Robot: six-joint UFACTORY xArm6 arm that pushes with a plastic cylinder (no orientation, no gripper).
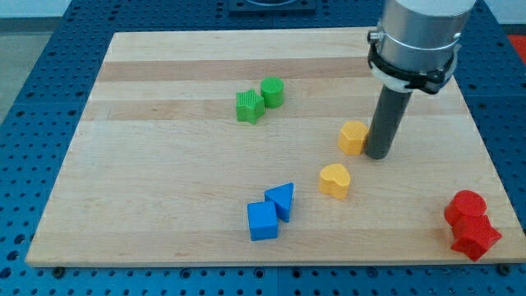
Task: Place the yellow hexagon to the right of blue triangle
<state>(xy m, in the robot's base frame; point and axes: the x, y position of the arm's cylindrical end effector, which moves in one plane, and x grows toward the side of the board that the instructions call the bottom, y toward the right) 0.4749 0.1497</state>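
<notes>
My tip (378, 154) — a bare rod, nothing to grasp with — sits just beside the yellow hexagon (353, 136), on its right, touching or nearly so. Yellow heart (334, 180) lies below-left of the hexagon. Blue triangle (281, 199) sits further down-left, against the blue cube (262, 220). Hexagon is well up-right of the triangle — the push down to its level is left.

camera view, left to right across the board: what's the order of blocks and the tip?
green star-like block → blue cube → green cylinder → blue triangle → yellow heart → yellow hexagon → my tip → the red blocks at the view's right.
</notes>
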